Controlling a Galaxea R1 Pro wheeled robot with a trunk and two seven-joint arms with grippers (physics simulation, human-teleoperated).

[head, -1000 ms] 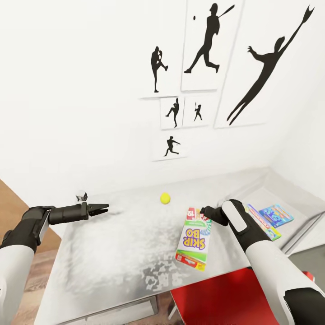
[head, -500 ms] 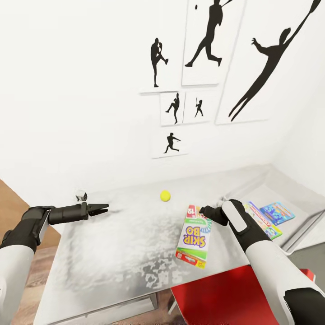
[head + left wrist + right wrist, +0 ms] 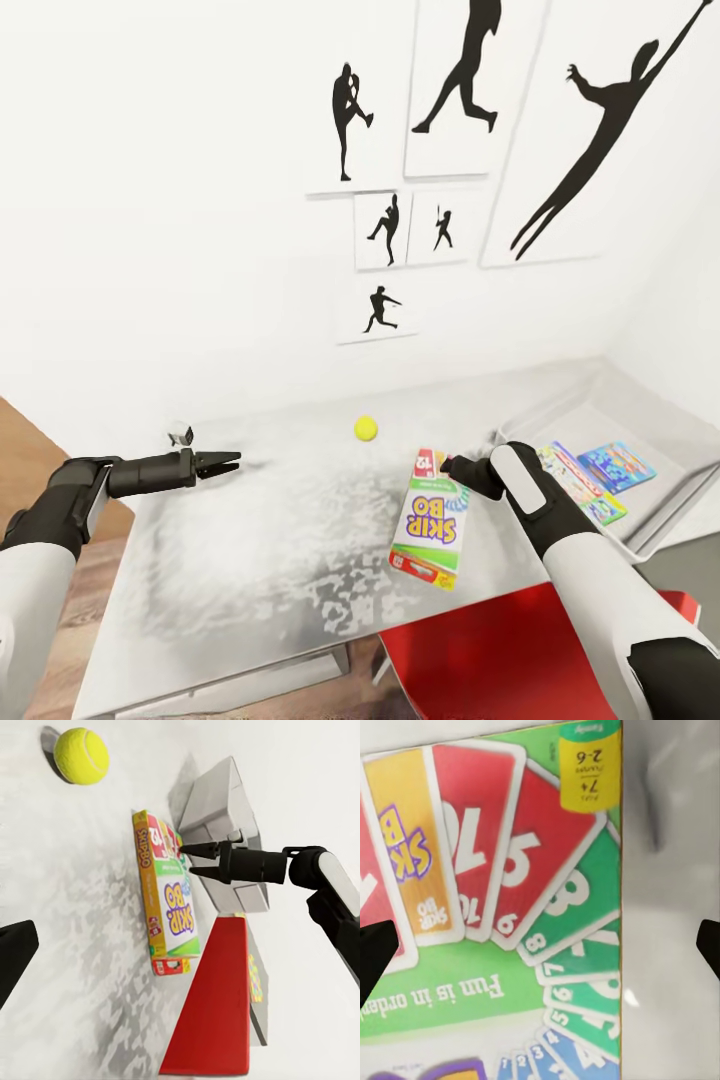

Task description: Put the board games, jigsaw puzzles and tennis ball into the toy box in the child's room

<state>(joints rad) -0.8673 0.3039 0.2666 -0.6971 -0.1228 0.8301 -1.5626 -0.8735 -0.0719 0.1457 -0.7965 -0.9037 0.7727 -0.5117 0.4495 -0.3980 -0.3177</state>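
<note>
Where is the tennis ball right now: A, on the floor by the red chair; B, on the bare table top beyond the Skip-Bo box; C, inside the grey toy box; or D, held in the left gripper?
B: the tennis ball rests on the table just past the far end of the Skip-Bo box, apart from the toy box and from the left gripper, whose fingers are empty.
</note>
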